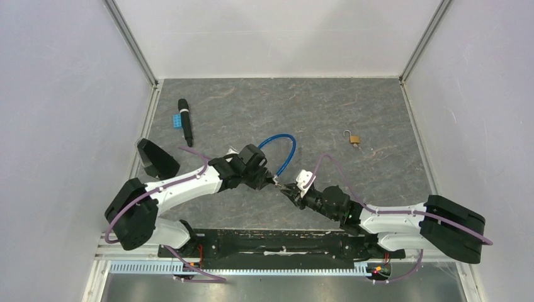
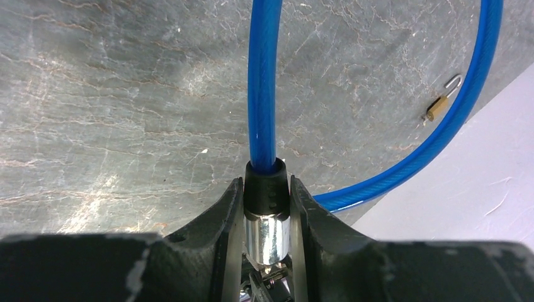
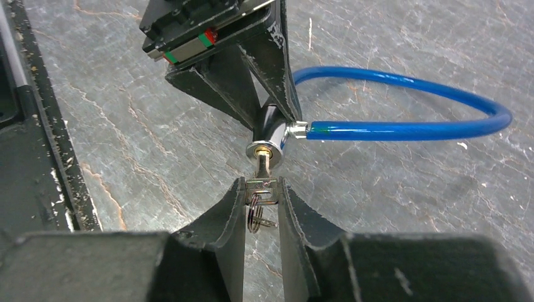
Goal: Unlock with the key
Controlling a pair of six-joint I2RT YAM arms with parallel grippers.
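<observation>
Not much to read here tbh: if the key [image 3: 262, 167] or the lock barrel [image 3: 269, 141] carries a brand stamp, it's too small to make out. The only markings I can spot are red and green patches [image 3: 203, 41] on the body of the left claw [image 2: 266, 195], and those show up only in the right wrist view. That same view is the one that gives you the key: its blade sits in the keyhole on the barrel's end face. The right claw [image 3: 262, 196] is clenched on the key's flat head, and a small key ring [image 3: 254, 217] dangles just under it between the fingers. The left wrist view misses the key but shows the other grip: the left claw is clamped on the barrel right at its black collar [image 2: 265, 189], where the blue cable [image 2: 263, 82] goes in. The cable loops out from the barrel and curves back into its side. The top view can't show the keyhole; the two claws just meet nose to nose at the barrel. It does pick up a black microphone [image 1: 185, 121] with a blue block [image 1: 178, 119] right beside it, well off to the barrel's far left. A little brass padlock [image 1: 354, 138], shackle swung open, lies on the grey desk [image 1: 252, 100] well apart to the barrel's far right.
</observation>
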